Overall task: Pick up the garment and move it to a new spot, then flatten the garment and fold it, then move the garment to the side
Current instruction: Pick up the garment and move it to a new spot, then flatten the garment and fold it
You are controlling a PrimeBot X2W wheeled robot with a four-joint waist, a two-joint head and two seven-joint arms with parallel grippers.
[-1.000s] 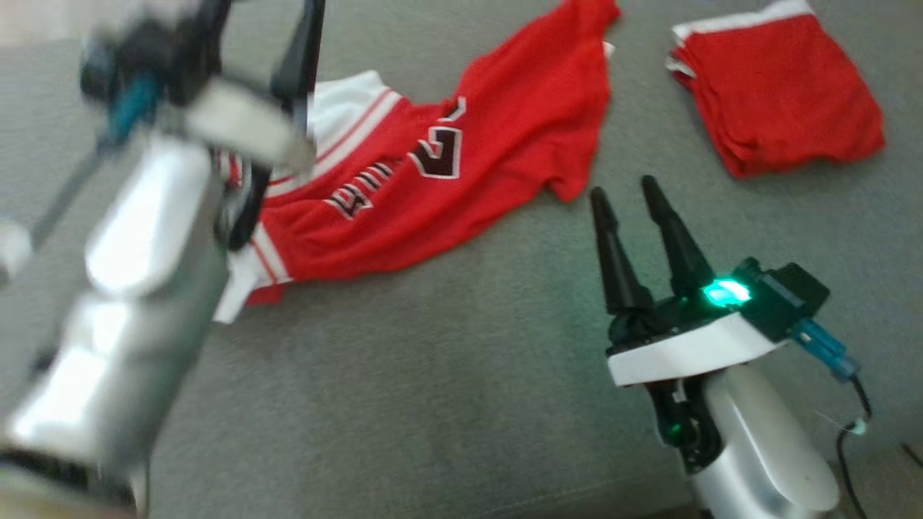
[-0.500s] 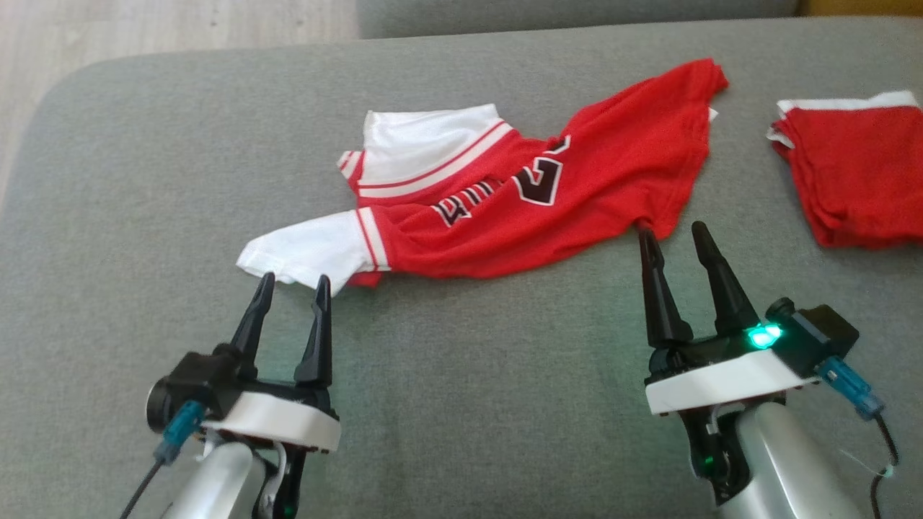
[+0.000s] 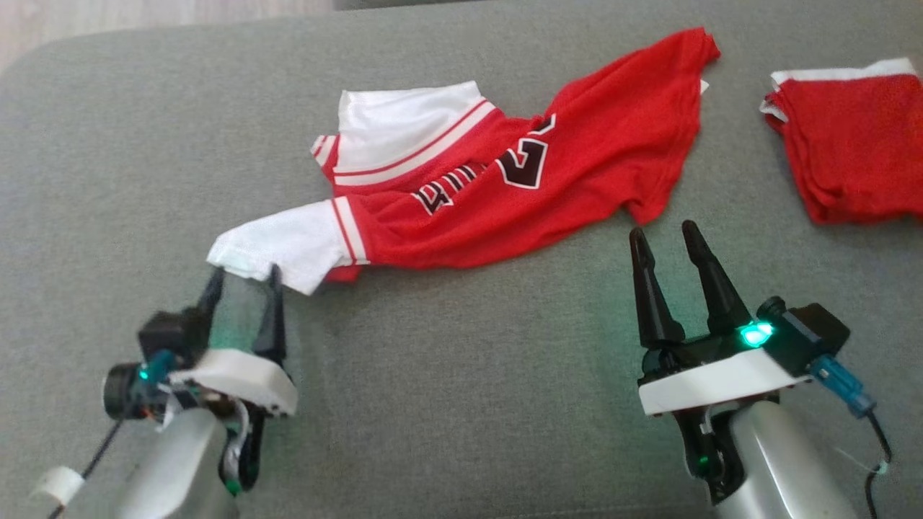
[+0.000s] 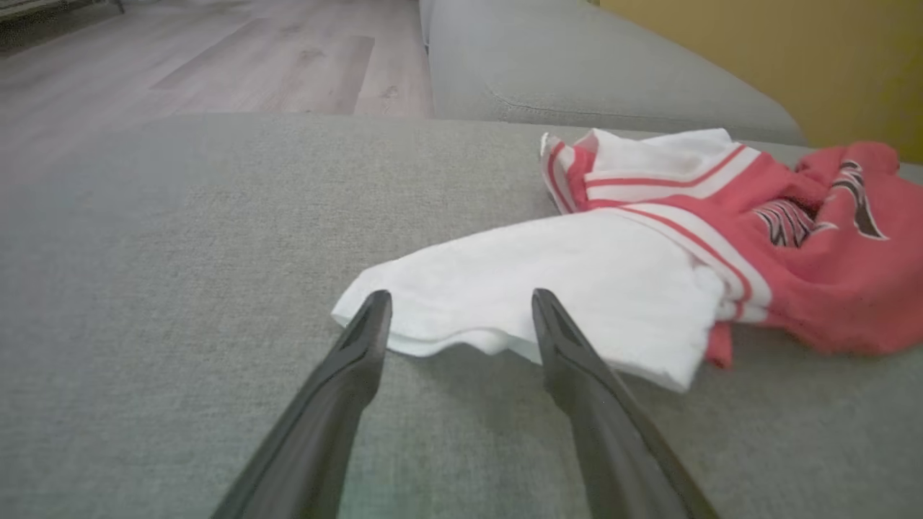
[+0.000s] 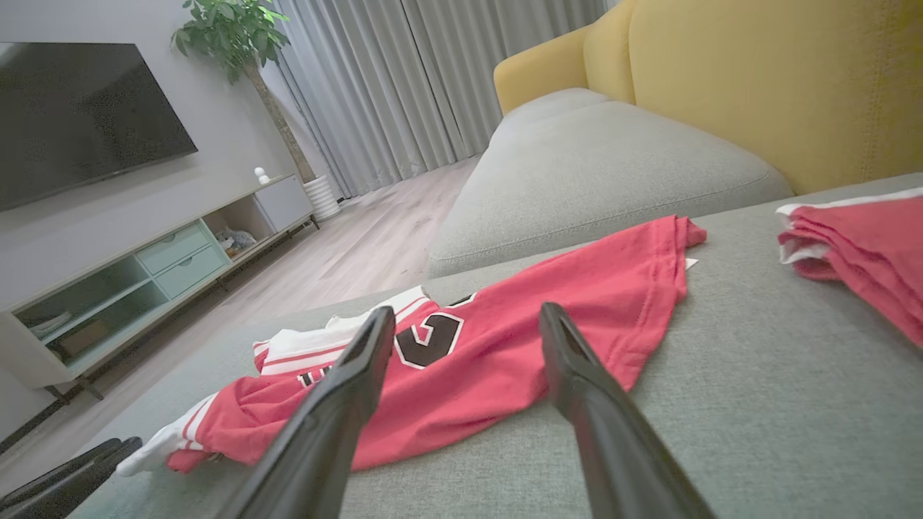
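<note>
The red-and-white jersey (image 3: 505, 187) lies rumpled on the grey sofa cushion (image 3: 447, 404); the left gripper (image 3: 245, 274), jaws spread and empty, has its tips at the edge of the jersey's white sleeve (image 3: 277, 249); the right gripper (image 3: 662, 231), likewise spread and empty, sits just beside its red hem (image 3: 649, 213); a folded red garment (image 3: 844, 144) lies well apart from it; pinching only the sleeve's top layer could let it slip or bunch the jersey tighter.

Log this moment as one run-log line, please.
left gripper: open, tips at sleeve edge | right gripper: open, just short of jersey | jersey: crumpled on sofa, not held
</note>
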